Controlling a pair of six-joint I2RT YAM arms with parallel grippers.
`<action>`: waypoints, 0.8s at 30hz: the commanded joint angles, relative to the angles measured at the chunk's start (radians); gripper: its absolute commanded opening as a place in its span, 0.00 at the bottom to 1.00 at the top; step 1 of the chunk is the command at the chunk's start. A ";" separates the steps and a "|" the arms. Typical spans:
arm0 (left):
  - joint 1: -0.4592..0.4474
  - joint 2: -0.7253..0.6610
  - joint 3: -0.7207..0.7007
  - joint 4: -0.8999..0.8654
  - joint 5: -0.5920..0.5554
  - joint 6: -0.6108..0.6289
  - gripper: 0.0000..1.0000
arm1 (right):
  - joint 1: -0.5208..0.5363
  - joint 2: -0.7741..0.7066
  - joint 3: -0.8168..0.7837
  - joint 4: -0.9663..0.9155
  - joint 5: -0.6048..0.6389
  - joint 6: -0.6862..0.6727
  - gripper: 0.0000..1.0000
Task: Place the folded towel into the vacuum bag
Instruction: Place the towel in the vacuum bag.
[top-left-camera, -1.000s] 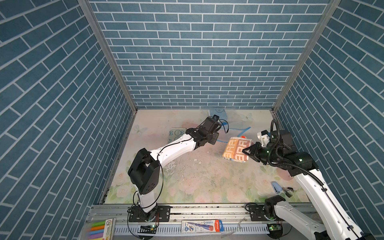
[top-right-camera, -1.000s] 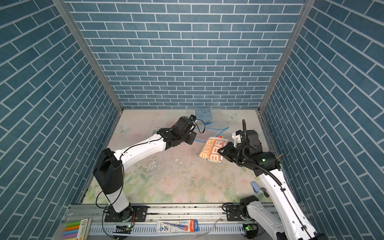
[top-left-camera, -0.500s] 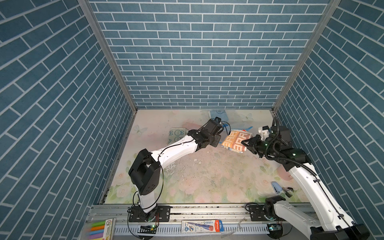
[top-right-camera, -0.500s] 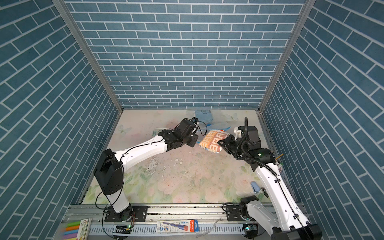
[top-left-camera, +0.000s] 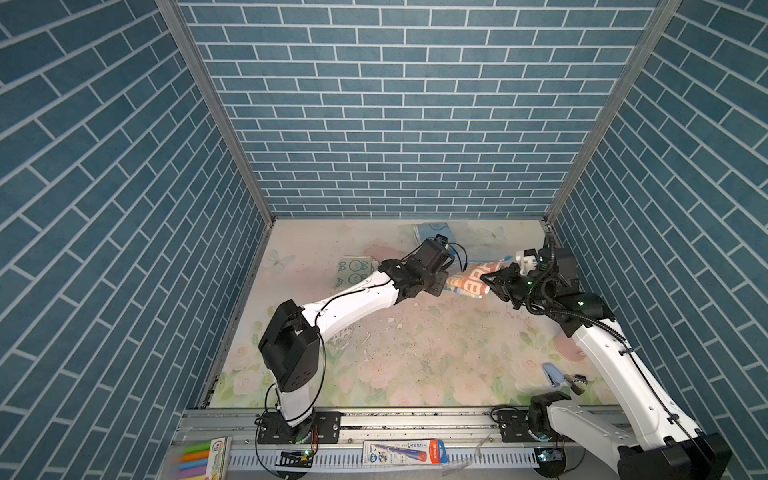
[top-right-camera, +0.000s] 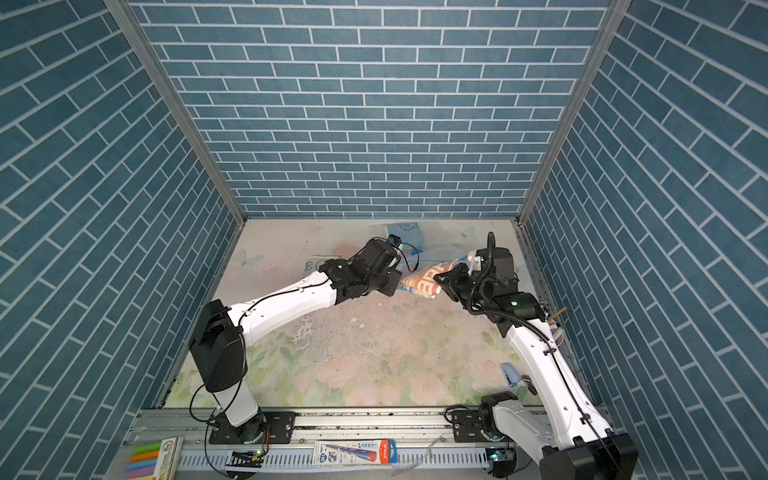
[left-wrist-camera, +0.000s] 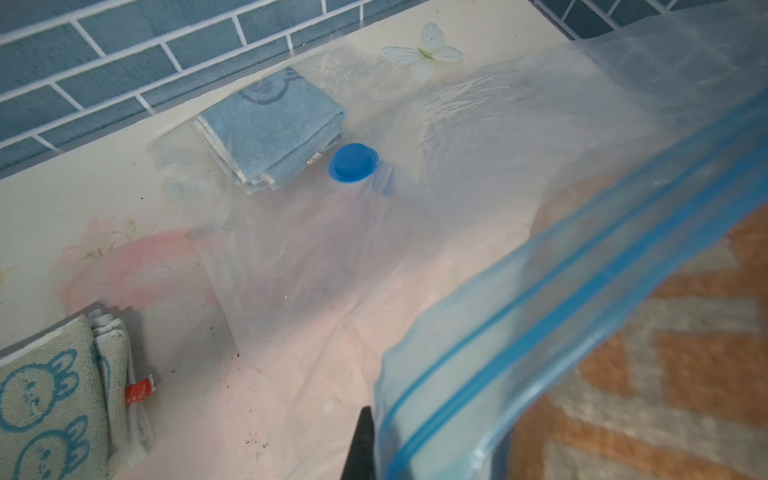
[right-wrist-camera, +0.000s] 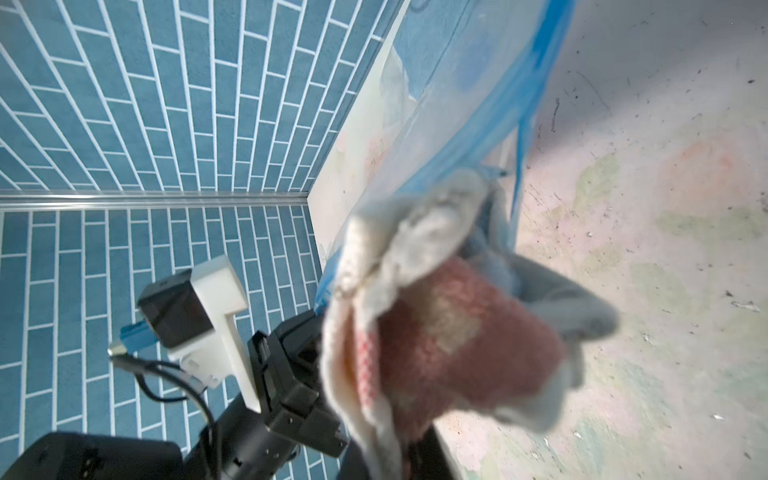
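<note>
There's the right claw (top-left-camera: 483, 283) clamped on the towel (top-left-camera: 465, 279), nosing at the bag (left-wrist-camera: 299, 232) mouth the left claw (top-left-camera: 444, 286) pinches up just opposite, so best to push straight in under the lip before releasing.

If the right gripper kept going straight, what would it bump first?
Probably the blue-zipped mouth of the vacuum bag, held by the left gripper right at the orange towel in the right gripper. Depth is unclear.
</note>
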 joint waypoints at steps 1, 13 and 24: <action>-0.019 -0.012 0.036 -0.033 -0.008 -0.027 0.00 | -0.007 0.013 -0.009 0.086 0.067 0.090 0.00; -0.029 0.011 0.078 -0.059 -0.004 -0.081 0.00 | -0.001 0.035 -0.018 0.141 0.050 0.140 0.00; -0.028 0.052 0.127 -0.059 0.021 -0.106 0.00 | 0.043 0.056 -0.027 0.190 0.051 0.163 0.00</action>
